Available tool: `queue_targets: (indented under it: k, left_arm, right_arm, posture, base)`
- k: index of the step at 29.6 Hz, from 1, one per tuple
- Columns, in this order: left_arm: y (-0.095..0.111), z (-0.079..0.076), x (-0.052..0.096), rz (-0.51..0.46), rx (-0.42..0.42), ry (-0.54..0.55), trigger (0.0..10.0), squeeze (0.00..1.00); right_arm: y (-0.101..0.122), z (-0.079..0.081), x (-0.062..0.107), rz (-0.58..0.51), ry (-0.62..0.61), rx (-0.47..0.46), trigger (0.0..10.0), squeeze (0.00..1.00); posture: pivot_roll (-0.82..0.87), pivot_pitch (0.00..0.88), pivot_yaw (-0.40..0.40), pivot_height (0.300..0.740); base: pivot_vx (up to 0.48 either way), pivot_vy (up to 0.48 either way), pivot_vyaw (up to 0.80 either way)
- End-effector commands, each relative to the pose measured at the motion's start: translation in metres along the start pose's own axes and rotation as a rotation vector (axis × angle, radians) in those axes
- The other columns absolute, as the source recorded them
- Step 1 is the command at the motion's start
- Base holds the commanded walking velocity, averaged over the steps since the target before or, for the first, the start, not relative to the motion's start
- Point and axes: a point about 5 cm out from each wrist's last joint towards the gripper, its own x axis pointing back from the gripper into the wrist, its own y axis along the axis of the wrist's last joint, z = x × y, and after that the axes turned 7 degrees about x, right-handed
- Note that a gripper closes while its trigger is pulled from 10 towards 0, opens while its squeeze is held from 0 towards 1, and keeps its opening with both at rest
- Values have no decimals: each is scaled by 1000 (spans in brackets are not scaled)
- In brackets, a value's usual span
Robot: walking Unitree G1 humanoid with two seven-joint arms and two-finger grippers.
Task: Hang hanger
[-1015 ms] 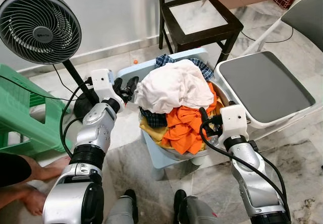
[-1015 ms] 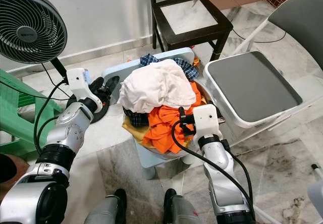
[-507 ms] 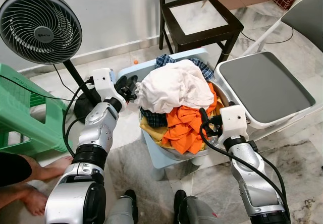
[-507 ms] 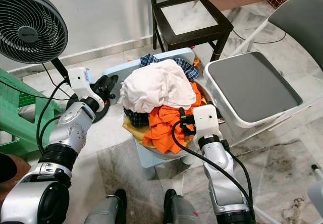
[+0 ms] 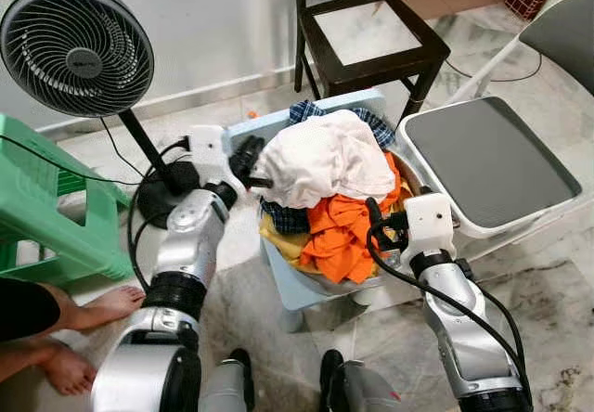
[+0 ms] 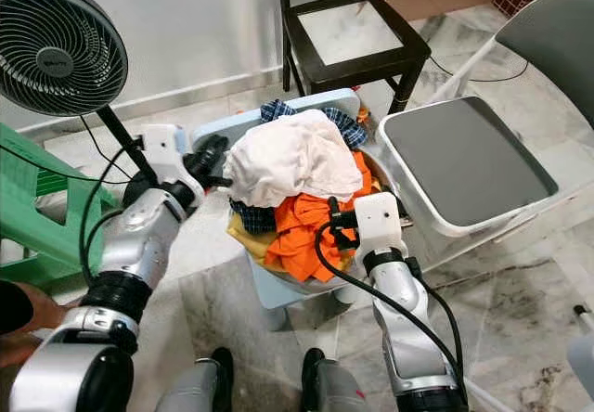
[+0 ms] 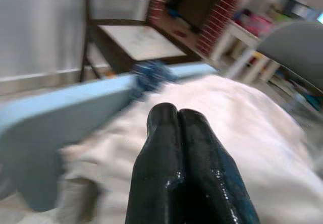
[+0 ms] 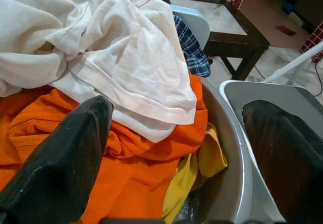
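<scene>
A heap of laundry fills a metal basin on a light blue stool: a white garment on top, an orange one below it, plaid blue cloth behind, yellow cloth at the front. My left gripper is at the white garment's left edge. In the blurred left wrist view the left gripper is shut, its fingers pressed together with nothing between them. My right gripper hovers open at the basin's right rim, beside the orange cloth.
A standing fan and a green plastic stool are on my left. A dark wooden chair stands behind the basin, and a white chair with a grey seat to its right. A person's bare feet rest at lower left.
My left gripper has moved right, from beside the fan's pole up to the white garment's edge. The right arm and the laundry have stayed put.
</scene>
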Motion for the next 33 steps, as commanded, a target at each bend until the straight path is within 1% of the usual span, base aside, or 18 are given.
queue_targets:
  k: [1,6,7,8,9,10,11,12,16,18,24,27,33]
  left_arm:
    - [-7,-5,3,24,-29,-33,0,0]
    - [-9,-6,4,23,-24,-35,0,0]
    - [-8,-6,4,19,-28,-28,0,0]
    - [-5,-4,3,-3,-48,2,0,0]
    - [-3,-3,3,-16,-54,20,4980,0]
    - [2,1,4,-48,-62,59,10000,761]
    - [4,3,5,-65,-64,78,10000,761]
    - [5,5,6,-79,-60,96,10000,1000]
    - [8,19,13,-115,-53,189,10000,1000]
    - [8,21,15,-111,-50,193,10000,1000]
    - [5,17,18,-125,-44,182,10000,1000]
    - [-1,16,20,-110,-43,187,10000,1000]
    - [-4,15,20,-96,-40,191,10000,1000]
  right_arm:
    - [-4,-2,2,17,-8,-4,10000,0]
    - [-4,-2,2,15,-7,-3,10000,0]
    - [-4,-2,2,15,-7,-3,10000,0]
    - [-5,-2,3,17,-7,-3,10000,0]
    - [-5,-2,3,17,-7,-3,10000,0]
    - [-5,-2,4,18,-6,-3,10000,0]
    - [-5,-2,4,18,-6,-2,10000,0]
    - [-5,-2,4,18,-6,-2,10000,0]
    - [-4,-3,3,13,-14,-3,10000,0]
    - [-4,-3,3,11,-19,-4,10000,0]
    - [-6,-2,3,14,-26,-9,10000,0]
    - [-5,-1,2,13,-26,-11,10000,0]
    - [-6,-1,0,12,-27,-12,10000,0]
  posture:
    - [100,269,-27,740]
    - [99,268,-27,740]
    - [99,268,-26,740]
    - [97,267,-27,740]
    - [95,266,-29,740]
    - [88,263,-31,740]
    - [85,262,-31,740]
    - [84,261,-31,740]
    - [81,254,-23,740]
    - [81,254,-23,740]
    - [88,233,-12,740]
    - [93,221,-8,740]
    - [98,212,-9,740]
  base:
    - [0,0,0]
    - [0,0,0]
    - [0,0,0]
    - [0,0,0]
    - [0,0,0]
    - [0,0,0]
    - [0,0,0]
    - [0,0,0]
    - [0,0,0]
    - [0,0,0]
    - [0,0,0]
    - [0,0,0]
    - [0,0,0]
